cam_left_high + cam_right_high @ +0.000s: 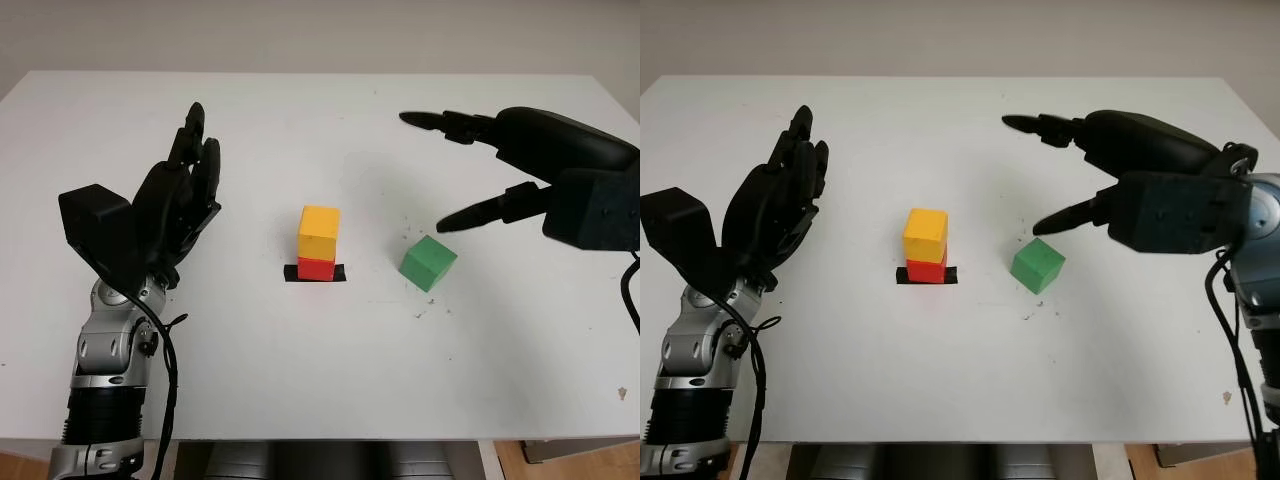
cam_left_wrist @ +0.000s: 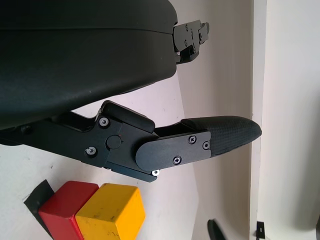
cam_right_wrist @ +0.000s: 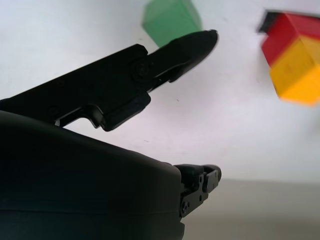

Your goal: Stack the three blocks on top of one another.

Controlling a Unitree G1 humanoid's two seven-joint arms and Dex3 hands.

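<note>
Head views: yellow block (image 1: 319, 231) atop red block (image 1: 315, 268) on black tape mark (image 1: 314, 274); green block (image 1: 429, 262) loose on table (image 1: 300, 380), just right. Left hand (image 1: 180, 200) open, parked left.

Right wrist view: right hand (image 1: 1080, 170) open, fingers apart, above green block; likely light, rigid, graspable by opposite flat faces.
</note>
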